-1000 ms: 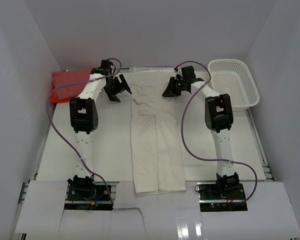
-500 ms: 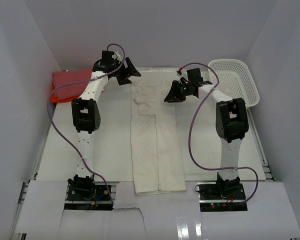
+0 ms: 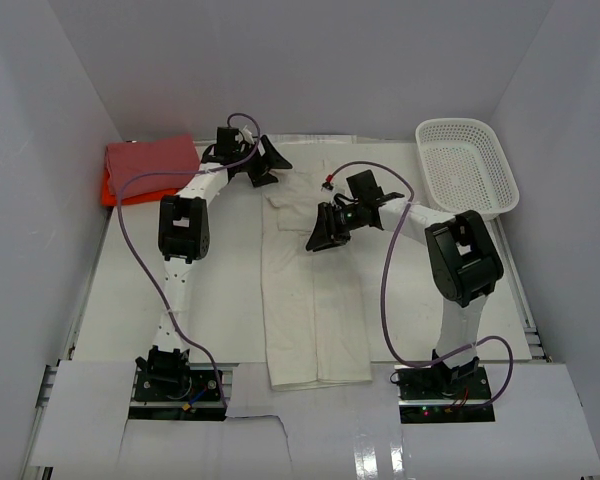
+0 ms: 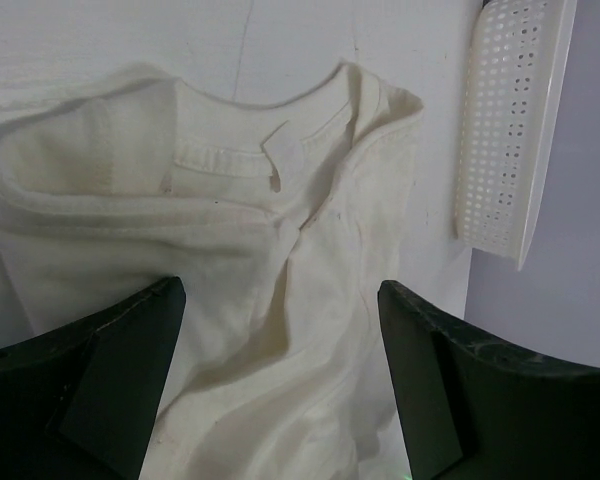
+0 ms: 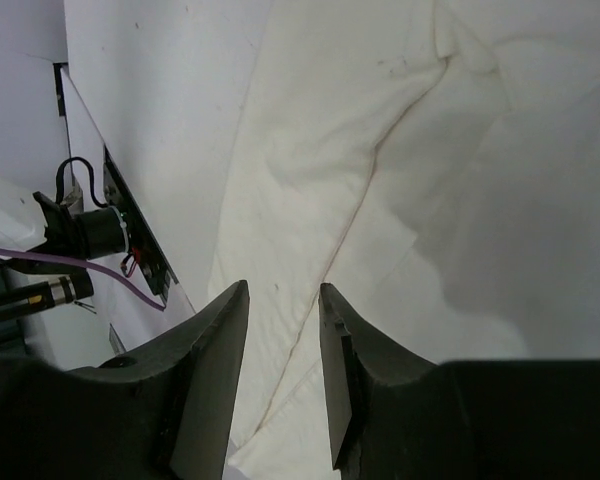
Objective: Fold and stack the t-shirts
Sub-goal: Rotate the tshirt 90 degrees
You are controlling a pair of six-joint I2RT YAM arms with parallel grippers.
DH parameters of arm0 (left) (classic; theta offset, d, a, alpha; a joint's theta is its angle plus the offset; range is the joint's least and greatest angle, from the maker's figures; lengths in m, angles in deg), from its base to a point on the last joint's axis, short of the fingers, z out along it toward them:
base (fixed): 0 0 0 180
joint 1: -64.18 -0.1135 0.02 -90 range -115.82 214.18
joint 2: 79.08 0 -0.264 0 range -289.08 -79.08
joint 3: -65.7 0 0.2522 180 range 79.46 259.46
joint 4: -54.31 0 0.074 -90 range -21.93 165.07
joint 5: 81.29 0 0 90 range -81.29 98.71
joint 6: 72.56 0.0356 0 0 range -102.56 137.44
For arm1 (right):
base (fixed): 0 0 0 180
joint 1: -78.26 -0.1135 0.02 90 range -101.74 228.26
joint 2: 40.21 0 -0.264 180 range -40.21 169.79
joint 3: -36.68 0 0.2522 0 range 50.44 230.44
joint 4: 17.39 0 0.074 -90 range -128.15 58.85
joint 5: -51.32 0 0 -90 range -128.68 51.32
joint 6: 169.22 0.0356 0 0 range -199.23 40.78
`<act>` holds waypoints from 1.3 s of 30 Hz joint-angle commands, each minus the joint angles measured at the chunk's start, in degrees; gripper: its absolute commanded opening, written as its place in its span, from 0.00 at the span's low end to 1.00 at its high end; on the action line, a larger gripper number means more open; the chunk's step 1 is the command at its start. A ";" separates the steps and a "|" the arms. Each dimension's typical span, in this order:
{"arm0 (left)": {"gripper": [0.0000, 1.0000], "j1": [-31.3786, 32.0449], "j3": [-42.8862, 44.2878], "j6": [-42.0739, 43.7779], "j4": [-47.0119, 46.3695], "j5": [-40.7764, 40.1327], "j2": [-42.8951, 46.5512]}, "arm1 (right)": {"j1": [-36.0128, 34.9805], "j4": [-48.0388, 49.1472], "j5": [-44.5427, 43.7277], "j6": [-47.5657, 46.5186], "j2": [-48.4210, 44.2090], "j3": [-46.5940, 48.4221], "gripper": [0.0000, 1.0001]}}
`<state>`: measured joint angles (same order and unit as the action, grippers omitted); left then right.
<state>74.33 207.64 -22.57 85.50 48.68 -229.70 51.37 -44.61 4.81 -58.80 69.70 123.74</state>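
A cream t-shirt (image 3: 315,320) lies as a long narrow strip down the middle of the table, collar at the far end. My left gripper (image 3: 268,162) hovers wide open at that far end; the left wrist view shows the collar (image 4: 270,165) beyond its empty gripper (image 4: 280,290). My right gripper (image 3: 322,230) hangs over the shirt's upper part. In the right wrist view that gripper (image 5: 283,290) is open by a narrow gap, with the cream cloth (image 5: 310,150) below. A folded pink-red t-shirt (image 3: 152,160) sits on an orange t-shirt (image 3: 110,192) at the back left.
A white mesh basket (image 3: 467,165) stands at the back right, also seen as a basket (image 4: 510,130) in the left wrist view. White walls close in on three sides. Bare table (image 3: 220,290) flanks the shirt, and the arm bases sit at the near edge.
My right gripper has moved left and nearer, from the shirt's far right corner to over its upper part, and its jaws have parted. My left gripper has swung back and right to the collar end.
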 commanded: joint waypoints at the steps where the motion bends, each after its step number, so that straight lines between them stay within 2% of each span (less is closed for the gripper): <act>1: 0.89 0.04 1.55 0.63 -4.24 0.12 0.86 | -0.70 5.19 1.61 1.63 1.18 -0.87 0.41; 12: 0.89 -0.48 0.93 -0.33 -8.73 -0.77 0.77 | -2.02 8.62 1.96 3.83 7.33 1.76 0.41; 32: 0.88 -1.28 1.11 -1.12 -9.26 0.11 0.25 | -4.92 9.06 -5.60 5.24 15.95 11.07 0.41; 35: 0.88 -1.45 1.28 -1.04 -9.00 -0.06 0.33 | -5.36 8.71 -5.52 5.41 16.83 11.43 0.33; 36: 0.88 -1.45 1.37 -1.04 -8.99 -0.06 0.42 | -5.45 8.71 -5.69 5.50 16.92 11.34 0.22; 38: 0.88 -1.45 1.46 -1.12 -8.91 0.02 0.33 | -5.54 8.88 -5.43 5.76 16.74 10.91 0.17; 39: 0.88 -1.45 1.46 -1.12 -8.82 -0.06 0.33 | -5.54 8.97 -5.17 5.85 16.48 10.38 0.10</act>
<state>73.24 207.66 -23.79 77.07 48.20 -229.77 46.25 -36.72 -0.39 -53.07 86.07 133.44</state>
